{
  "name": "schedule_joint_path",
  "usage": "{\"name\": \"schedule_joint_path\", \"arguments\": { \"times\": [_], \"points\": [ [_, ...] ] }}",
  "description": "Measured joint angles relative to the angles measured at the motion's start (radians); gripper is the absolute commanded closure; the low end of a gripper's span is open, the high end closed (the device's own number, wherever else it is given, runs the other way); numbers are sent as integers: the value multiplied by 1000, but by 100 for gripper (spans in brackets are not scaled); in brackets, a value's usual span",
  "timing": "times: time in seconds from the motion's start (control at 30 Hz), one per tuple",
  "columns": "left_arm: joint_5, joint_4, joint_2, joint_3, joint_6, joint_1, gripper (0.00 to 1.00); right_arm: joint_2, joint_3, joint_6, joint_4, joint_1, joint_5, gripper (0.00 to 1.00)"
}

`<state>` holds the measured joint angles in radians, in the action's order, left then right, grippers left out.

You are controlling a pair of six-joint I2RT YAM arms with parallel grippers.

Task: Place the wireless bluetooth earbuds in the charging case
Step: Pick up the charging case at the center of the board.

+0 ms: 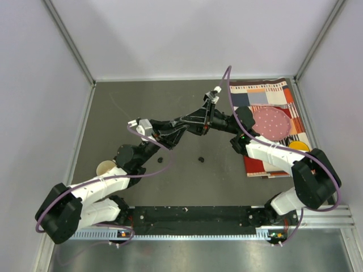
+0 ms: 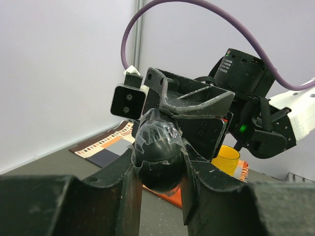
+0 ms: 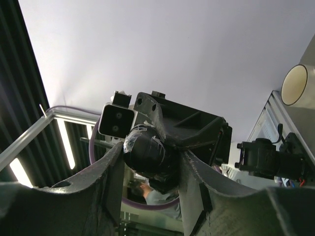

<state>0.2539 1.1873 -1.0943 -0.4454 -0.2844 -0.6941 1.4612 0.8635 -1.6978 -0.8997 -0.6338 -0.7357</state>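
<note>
The left gripper (image 2: 157, 169) is clamped on a glossy black oval charging case (image 2: 157, 147), with its matte dark fingers (image 2: 125, 184) pressed against each flank. The right gripper (image 3: 147, 164) meets it head-on and seems to pinch the same case from the far end. The wrist views are too crowded to tell whether the lid is up.

Holding the case raised between both arms, well above the dull grey metal table (image 1: 136, 102), looks like a way to brace the body while the lid is worked. The case is smooth and egg-like, wrapped in crinkled clear film that catches the light and probably adds grip.

The tiny black rounded earbuds lie loose on the table below, ungrasped: one earbud (image 1: 160, 160) is near the left arm and another earbud (image 1: 200, 159) is toward the middle, both apart from the case.

At the right rear, a patchwork woven cloth mat (image 1: 266, 93) carries a pink perforated disc (image 1: 271, 122) and a yellow plastic cup (image 1: 298, 146). A cream cup (image 1: 105, 168) stands beside the left arm.
</note>
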Motion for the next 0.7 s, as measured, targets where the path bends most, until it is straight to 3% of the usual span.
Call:
{"name": "schedule_joint_path", "arguments": {
  "times": [0.03,0.2,0.5,0.7],
  "points": [
    [0,0,0,0,0,0,100,0,0,0,0,0,0,84],
    [0,-9,2,-5,-1,0,67,0,0,0,-2,1,2,89],
    [0,-13,2,-8,-8,-1,52,0,0,-1,-2,0,5,90],
    [10,-5,1,-8,-27,-4,55,0,-12,-5,0,-1,8,90]
  ]
}}
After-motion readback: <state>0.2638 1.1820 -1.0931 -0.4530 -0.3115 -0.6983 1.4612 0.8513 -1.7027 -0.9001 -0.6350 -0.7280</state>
